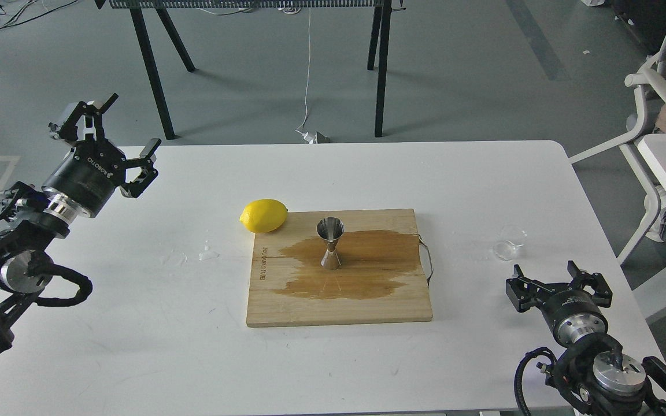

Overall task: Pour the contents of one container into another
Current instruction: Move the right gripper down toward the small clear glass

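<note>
The jigger stands upright on the board, long axis vertical, open mouth up, just past the board's centre toward 12 o'clock. A dark wet patch spreads across the wood around its base, mostly toward 3 and 6 o'clock.

The cup sits on the desk at 3 o'clock from the board, well clear of the wire handle on that edge. It looks upright, mouth up, though its clear glass makes this hard to judge.

The lemon lies at the board's 10 o'clock corner, touching or just overlapping its edge, long axis running 9 to 3 o'clock.

My left jaws hang at 9 o'clock over the desk's far corner, spread apart and holding nothing, pointing to 1 o'clock. My right jaws are at 4 o'clock, near the cup but not touching it, also apart and empty.

A few droplets lie on the desk at 9 o'clock from the board.
</note>
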Robot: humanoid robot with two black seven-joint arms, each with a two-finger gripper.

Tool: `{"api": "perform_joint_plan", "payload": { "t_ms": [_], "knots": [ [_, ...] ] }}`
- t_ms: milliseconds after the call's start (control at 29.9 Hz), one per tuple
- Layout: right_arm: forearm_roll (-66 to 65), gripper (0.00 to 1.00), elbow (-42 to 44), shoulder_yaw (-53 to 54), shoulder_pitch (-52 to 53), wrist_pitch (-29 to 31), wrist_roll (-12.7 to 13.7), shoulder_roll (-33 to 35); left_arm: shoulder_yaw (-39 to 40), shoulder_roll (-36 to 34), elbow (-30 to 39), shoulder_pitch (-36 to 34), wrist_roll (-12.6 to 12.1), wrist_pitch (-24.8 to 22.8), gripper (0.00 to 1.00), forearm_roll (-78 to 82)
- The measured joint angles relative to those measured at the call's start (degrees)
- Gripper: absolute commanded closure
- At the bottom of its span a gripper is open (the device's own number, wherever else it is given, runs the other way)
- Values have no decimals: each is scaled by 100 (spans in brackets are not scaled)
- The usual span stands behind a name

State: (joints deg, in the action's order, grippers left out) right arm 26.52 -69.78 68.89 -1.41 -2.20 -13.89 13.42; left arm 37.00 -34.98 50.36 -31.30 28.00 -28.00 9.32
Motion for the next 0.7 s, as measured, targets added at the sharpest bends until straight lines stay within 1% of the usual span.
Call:
{"api": "perform_joint_plan", "payload": {
  "t_ms": [535,702],
  "knots": [
    [-7,2,809,-218,726,-217,11,-381,0,11,-94,42,0,0,1,27],
    [-7,2,1026,-218,963,-274,72,-392,-6,11,-126,42,0,0,1,40]
  ]
}}
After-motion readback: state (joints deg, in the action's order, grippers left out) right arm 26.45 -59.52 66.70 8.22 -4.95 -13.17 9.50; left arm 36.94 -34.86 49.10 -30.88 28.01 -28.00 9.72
